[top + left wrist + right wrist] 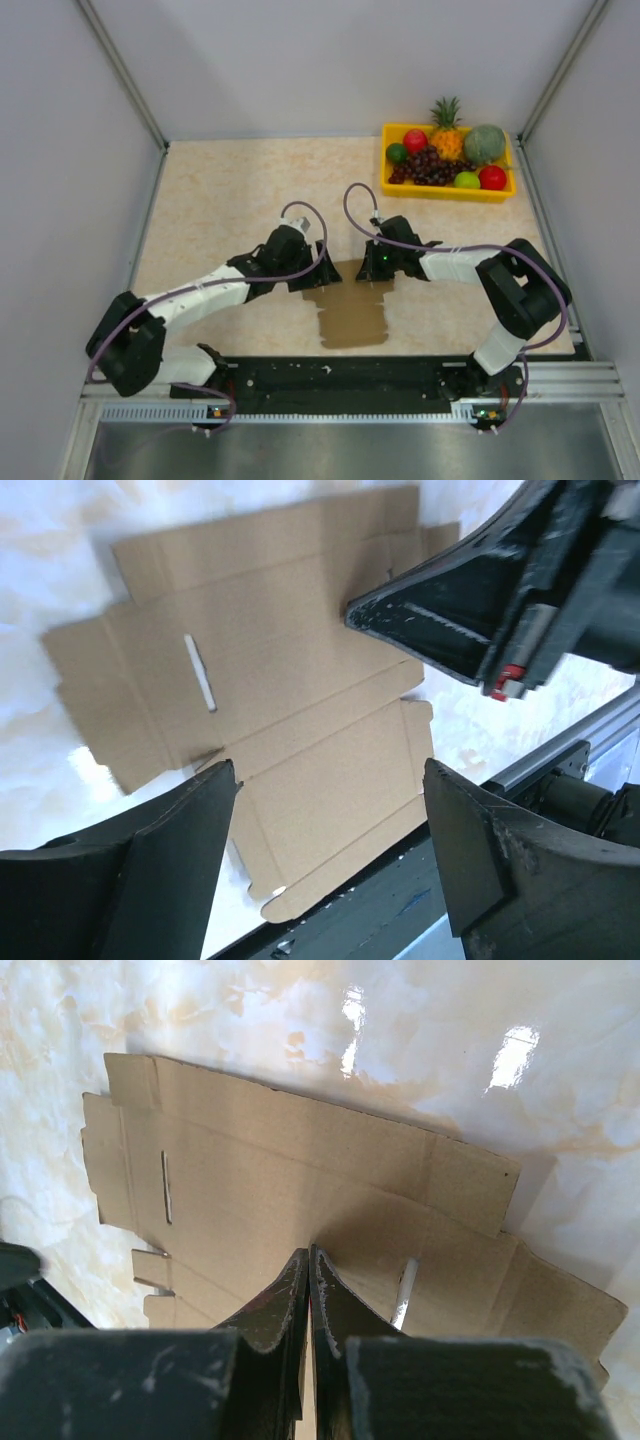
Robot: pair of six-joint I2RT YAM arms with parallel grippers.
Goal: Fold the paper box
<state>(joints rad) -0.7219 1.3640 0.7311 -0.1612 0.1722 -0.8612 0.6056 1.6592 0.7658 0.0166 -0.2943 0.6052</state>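
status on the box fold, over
Left gripper open over paper box. Right gripper shut, tip on it. Box flat, unfolded. Fruit tray far off, not in way.

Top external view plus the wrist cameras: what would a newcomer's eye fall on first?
The flat brown die-cut cardboard sheet lies unfolded in the near middle of the scene. The left end effector hangs open above it, while the right end effector is shut, its tip down at the sheet. In the far right corner, a yellow plastic tray of colourful fruit stands well apart.
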